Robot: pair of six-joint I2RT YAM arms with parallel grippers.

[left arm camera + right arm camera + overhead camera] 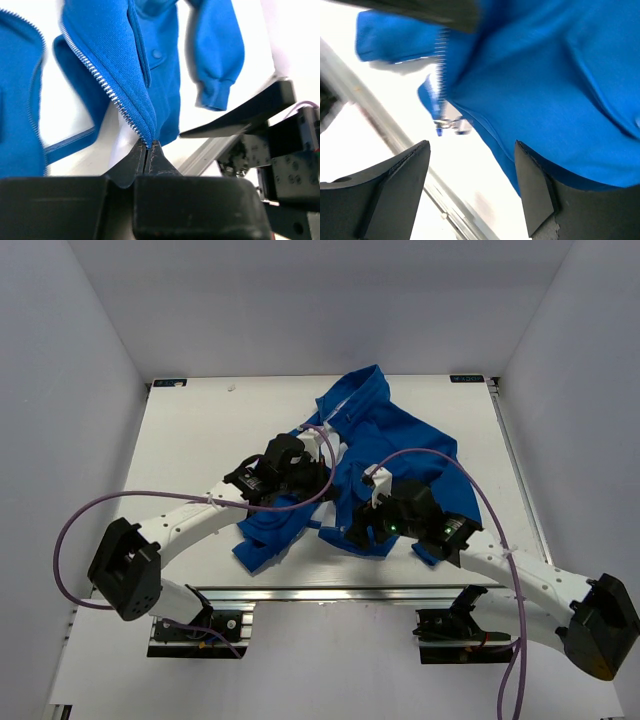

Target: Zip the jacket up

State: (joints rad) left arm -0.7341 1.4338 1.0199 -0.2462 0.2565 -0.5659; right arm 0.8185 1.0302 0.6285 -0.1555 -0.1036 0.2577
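The jacket (385,440) is lying crumpled on the bench (200,430) between the arms. Its zipper edge (107,92) is being pinched by the closed left gripper (148,150). The right gripper (470,165) is being held open near the zipper pull (451,124). The fabric is being judged soft and limp, and the stiffer zipper edge the best hold.

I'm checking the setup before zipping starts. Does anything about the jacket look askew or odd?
Yes: the jacket lies crumpled and twisted rather than flat, front open, its zipper teeth unjoined. The left gripper pinches one zipper edge's end; the right gripper hangs open by the slider.
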